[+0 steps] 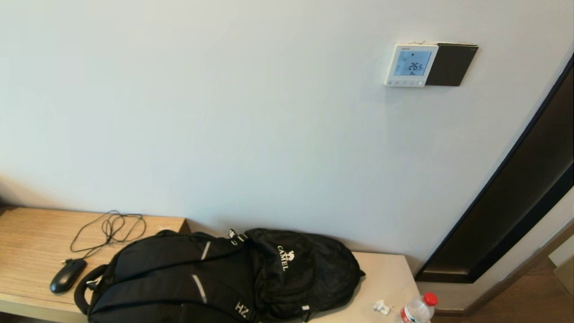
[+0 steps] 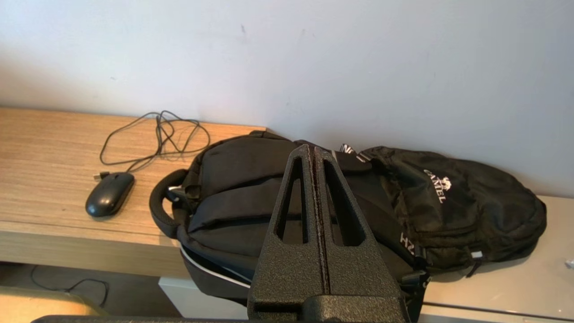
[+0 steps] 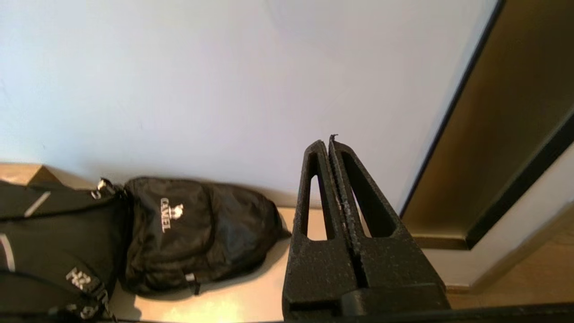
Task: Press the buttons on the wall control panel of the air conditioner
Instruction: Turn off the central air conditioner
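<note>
The air conditioner's wall control panel (image 1: 410,65) is a small white square unit high on the wall at the right, its pale-blue screen showing 26.5. The buttons (image 1: 407,82) form a row of tiny pale dots along its bottom edge. Neither arm shows in the head view. My left gripper (image 2: 313,148) is shut and empty, low above the black backpack. My right gripper (image 3: 326,141) is shut and empty, pointing at bare wall above the counter's right end, far below the panel. The panel does not show in either wrist view.
A plain black square plate (image 1: 450,65) adjoins the panel's right side. A black backpack (image 1: 215,278), a wired mouse (image 1: 67,275), a crumpled paper bit (image 1: 381,307) and a red-capped bottle (image 1: 419,309) lie on the counter (image 1: 385,273). A dark door frame (image 1: 515,202) runs at the right.
</note>
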Robot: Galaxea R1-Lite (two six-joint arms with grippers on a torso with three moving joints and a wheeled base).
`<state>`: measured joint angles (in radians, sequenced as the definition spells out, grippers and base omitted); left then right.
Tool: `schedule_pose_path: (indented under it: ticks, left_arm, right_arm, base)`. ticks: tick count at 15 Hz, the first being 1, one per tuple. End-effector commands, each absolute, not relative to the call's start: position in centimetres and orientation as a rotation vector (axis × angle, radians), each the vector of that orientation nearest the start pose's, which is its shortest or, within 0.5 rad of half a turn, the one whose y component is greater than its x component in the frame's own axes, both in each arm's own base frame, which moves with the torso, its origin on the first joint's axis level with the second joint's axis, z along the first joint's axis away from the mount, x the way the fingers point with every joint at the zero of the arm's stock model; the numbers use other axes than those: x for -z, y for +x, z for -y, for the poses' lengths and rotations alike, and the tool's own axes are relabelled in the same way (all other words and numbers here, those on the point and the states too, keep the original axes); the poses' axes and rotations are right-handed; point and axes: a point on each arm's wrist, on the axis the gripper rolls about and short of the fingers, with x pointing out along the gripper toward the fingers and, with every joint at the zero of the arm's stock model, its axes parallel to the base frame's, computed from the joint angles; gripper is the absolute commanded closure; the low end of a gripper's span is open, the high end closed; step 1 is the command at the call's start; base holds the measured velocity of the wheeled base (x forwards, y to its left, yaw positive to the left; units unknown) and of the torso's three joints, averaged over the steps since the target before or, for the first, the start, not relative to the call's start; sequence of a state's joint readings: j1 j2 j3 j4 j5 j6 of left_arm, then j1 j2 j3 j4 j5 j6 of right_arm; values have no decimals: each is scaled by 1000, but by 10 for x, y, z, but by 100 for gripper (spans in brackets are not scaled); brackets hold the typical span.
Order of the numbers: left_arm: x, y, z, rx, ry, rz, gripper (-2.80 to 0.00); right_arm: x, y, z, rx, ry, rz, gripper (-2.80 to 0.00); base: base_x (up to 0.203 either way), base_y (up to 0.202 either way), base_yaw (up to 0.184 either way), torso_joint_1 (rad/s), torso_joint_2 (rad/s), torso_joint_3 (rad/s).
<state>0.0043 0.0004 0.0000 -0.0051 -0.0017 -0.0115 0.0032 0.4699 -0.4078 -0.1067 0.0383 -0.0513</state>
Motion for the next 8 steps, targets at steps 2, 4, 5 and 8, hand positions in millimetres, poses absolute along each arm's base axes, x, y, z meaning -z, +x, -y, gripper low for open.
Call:
schedule_pose_path:
  ticks: [2,4,5,8]
  left_arm:
    - [-76,-23,0,-3,-12,7,0]
    - [-76,-23,0,-3,-12,6,0]
    - [-76,-23,0,-3,-12,5,0]
    - [-76,-23,0,-3,-12,6,0]
  right_arm:
    - [-239,82,-1,-39,-49,-12,0]
    - [-262,104,-1,-38,-48,27,0]
    - [-271,115,-1,-37,-48,35,0]
    - [-291,149,-1,-36,-49,37,0]
  base:
    - [0,0,0,0,0,0]
    - [0,0,0,0,0,0]
    - [0,0,0,0,0,0]
    - [0,0,0,0,0,0]
